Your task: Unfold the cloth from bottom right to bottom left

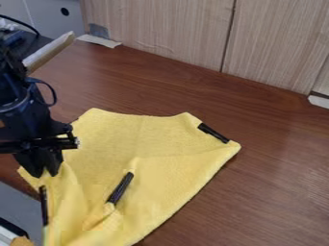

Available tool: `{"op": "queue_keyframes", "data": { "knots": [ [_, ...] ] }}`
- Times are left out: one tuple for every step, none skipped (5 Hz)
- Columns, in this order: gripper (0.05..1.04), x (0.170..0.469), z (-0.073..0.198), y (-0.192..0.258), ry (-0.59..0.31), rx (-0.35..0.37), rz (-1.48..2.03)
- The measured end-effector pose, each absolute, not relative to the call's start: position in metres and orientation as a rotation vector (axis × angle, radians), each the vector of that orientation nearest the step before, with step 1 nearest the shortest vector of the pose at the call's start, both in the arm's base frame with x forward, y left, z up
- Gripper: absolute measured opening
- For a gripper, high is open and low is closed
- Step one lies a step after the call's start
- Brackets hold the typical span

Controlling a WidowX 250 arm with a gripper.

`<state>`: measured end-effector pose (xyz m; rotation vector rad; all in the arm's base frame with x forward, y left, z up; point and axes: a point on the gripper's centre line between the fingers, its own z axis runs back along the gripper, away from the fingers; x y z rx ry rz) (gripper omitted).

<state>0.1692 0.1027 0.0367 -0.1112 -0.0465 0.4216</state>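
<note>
"Where's the yellow cloth (160,158)?"

"On the shiny brown tabletop (276,182), at its left edge. The claw (45,172) is pinching it."

"What's behind?"

"Stripy, pale wood boards (167,29), all along the back edge. A pale strip (99,41) lies by the back left corner."

We seem to be in a robotics lab: a robot arm (22,108) reaches over a wood-grain table (270,182), its pincer (45,173) hanging low. Above the pincer we see a black cable (22,23); beyond it, to the right, pale wood-grain panels (167,29) with tape (99,41) at their foot.
</note>
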Motion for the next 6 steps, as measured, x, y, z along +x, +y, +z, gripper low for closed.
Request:
{"op": "queue_keyframes", "data": {
  "knots": [
    [0.773,0.171,0.038,0.103,-0.049,-0.11,0.423],
    [1.001,0.173,0.038,0.101,-0.05,-0.11,0.41],
    [1.006,0.177,0.041,0.097,-0.047,-0.116,0.386],
    [1.001,0.185,0.053,0.094,-0.062,-0.119,0.359],
    [1.001,0.198,0.074,0.085,-0.1,-0.128,0.31],
    [1.001,0.205,0.088,0.08,-0.126,-0.129,0.285]
  ]
}}
